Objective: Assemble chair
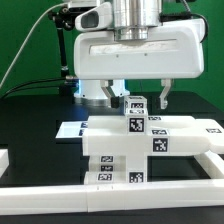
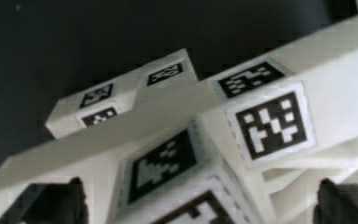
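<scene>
The chair parts point(image 1: 122, 142) stand as a blocky white stack with black-and-white tags at the table's middle. A small tagged piece point(image 1: 135, 104) tops the stack. My gripper point(image 1: 136, 97) hangs right over it, open, with one finger point(image 1: 110, 95) on each side of the top piece and not touching it. In the wrist view the tagged white parts point(image 2: 247, 120) fill the picture close up. They lie between my two dark fingertips point(image 2: 51, 205), and the gripper point(image 2: 197, 208) holds nothing.
A flat white tagged piece lies on the black table to the left of the stack. The low white rail point(image 1: 110, 196) runs along the front and up the exterior view's right. The arm's base and cables stand behind.
</scene>
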Motion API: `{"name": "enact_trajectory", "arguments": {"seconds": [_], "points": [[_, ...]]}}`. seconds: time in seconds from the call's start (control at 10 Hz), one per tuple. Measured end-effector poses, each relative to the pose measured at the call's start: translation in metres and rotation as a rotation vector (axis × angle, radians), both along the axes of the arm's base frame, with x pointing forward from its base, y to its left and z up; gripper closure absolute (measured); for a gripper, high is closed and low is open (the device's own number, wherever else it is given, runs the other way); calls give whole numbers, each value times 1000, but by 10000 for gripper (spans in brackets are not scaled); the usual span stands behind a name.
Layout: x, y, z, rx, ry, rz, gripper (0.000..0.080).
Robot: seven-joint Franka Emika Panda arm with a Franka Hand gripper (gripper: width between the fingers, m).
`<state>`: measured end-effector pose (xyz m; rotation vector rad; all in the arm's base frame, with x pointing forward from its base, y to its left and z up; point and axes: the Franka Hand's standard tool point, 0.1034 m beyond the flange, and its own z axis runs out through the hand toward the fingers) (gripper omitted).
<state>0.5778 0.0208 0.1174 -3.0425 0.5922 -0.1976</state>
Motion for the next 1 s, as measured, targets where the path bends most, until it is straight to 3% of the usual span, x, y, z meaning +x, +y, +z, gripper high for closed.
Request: {"name": "enact_trajectory", "arguments": {"seconds": [0.3,0.5,0.7,1.0], "points": [[-2,-3,-1,-40,0,238,151],[-2,-3,-2,-36,1,205,162],[-2,-3,-2,-21,2,113,520],[-2,-2,-2,4,3,-62,516]]}}
